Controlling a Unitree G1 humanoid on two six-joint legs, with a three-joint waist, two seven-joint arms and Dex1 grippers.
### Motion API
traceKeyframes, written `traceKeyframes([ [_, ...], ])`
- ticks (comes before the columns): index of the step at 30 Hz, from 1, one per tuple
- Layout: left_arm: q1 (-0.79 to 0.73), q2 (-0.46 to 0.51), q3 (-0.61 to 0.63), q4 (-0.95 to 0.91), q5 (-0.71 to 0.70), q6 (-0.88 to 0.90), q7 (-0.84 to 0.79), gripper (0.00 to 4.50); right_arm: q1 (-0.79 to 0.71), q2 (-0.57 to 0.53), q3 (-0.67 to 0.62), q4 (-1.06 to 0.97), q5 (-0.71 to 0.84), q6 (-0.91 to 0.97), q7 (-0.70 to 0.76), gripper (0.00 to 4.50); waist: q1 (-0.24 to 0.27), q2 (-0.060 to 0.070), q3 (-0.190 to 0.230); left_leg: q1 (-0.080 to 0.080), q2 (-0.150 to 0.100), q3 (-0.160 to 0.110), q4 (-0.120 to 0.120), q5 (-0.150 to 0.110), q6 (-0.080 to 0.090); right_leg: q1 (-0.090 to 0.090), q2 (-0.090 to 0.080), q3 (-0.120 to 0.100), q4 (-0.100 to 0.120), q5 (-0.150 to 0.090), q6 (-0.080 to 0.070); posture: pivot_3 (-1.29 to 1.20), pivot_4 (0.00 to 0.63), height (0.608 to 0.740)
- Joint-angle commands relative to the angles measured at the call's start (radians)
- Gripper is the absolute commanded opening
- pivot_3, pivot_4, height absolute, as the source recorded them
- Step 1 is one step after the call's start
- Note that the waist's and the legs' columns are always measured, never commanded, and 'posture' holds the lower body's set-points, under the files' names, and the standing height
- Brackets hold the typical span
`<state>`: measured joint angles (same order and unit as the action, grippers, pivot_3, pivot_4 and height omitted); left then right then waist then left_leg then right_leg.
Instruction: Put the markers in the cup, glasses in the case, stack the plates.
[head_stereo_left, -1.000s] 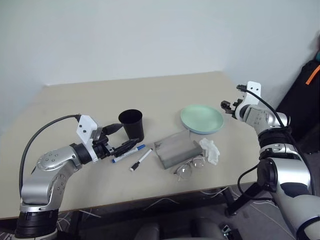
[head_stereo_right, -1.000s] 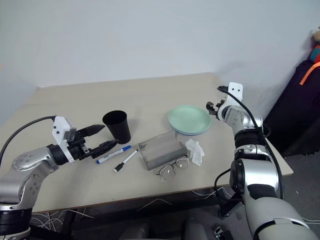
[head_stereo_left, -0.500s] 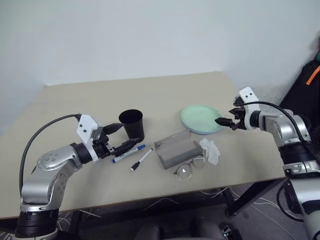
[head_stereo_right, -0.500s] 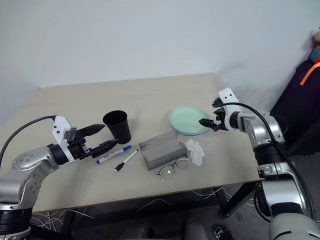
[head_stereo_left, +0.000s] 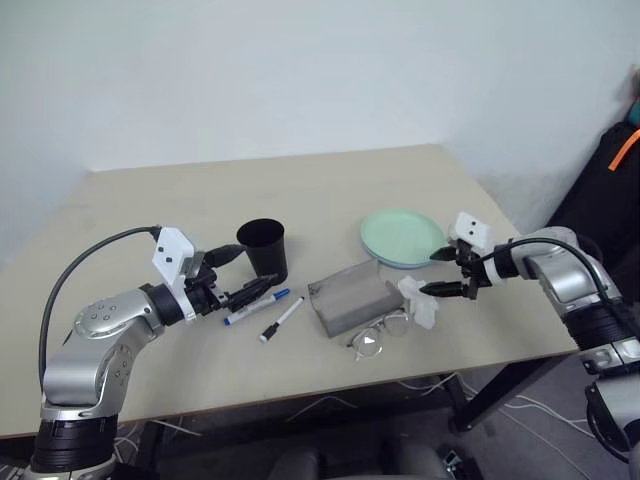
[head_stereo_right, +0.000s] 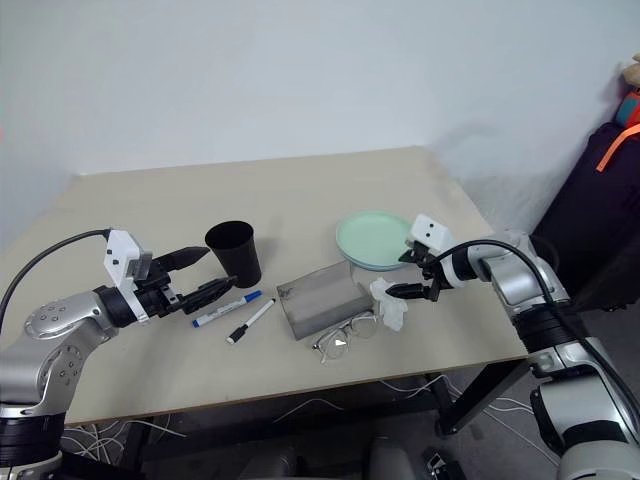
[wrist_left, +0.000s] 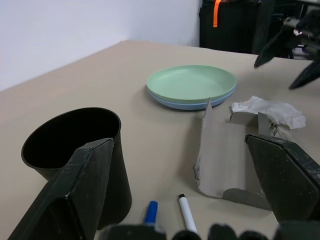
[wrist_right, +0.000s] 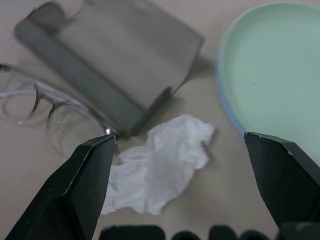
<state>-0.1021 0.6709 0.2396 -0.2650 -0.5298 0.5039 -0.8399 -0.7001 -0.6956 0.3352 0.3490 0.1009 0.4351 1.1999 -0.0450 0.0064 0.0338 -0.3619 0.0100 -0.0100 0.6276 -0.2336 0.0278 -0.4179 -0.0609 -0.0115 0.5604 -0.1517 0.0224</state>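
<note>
I see the mint green plate (head_stereo_left: 401, 237) sitting on the light blue plate (wrist_left: 187, 104), already stacked at the far right of the table (head_stereo_left: 150, 210). The grey case (head_stereo_left: 352, 297) lies open mid-table, the wire glasses (head_stereo_left: 381, 334) just in front of it, a crumpled tissue (head_stereo_left: 420, 300) beside them. Both markers (head_stereo_left: 258, 307) lie next to the black cup (head_stereo_left: 264, 249). My right gripper (head_stereo_left: 439, 272) hangs over the tissue, fingers wide apart, empty. My left gripper (head_stereo_left: 243, 273) sits by the cup, fingers spread wide, holding nothing.
</note>
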Motion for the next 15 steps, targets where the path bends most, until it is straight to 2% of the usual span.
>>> traceKeyframes([
  [1, -0.024, 0.017, 0.020, -0.016, -0.011, -0.010, 0.001, 4.50, -0.028, 0.013, 0.008, 0.040, -0.039, -0.062, 0.013, 4.46, 0.000, 0.000, 0.000, 0.000, 0.000, 0.000, 0.000, 0.000, 0.000, 0.000, 0.000, 0.000, 0.000, 0.000, 0.000, 0.00, 0.000, 0.727],
  [15, -0.003, 0.019, 0.038, -0.040, -0.016, -0.003, 0.012, 4.50, -0.063, 0.106, 0.037, 0.270, -0.158, -0.222, 0.006, 4.46, 0.000, -0.002, 0.000, 0.002, -0.001, -0.001, 0.001, 0.001, 0.001, 0.000, 0.000, 0.001, 0.007, 0.000, 0.000, 0.00, 0.000, 0.727],
])
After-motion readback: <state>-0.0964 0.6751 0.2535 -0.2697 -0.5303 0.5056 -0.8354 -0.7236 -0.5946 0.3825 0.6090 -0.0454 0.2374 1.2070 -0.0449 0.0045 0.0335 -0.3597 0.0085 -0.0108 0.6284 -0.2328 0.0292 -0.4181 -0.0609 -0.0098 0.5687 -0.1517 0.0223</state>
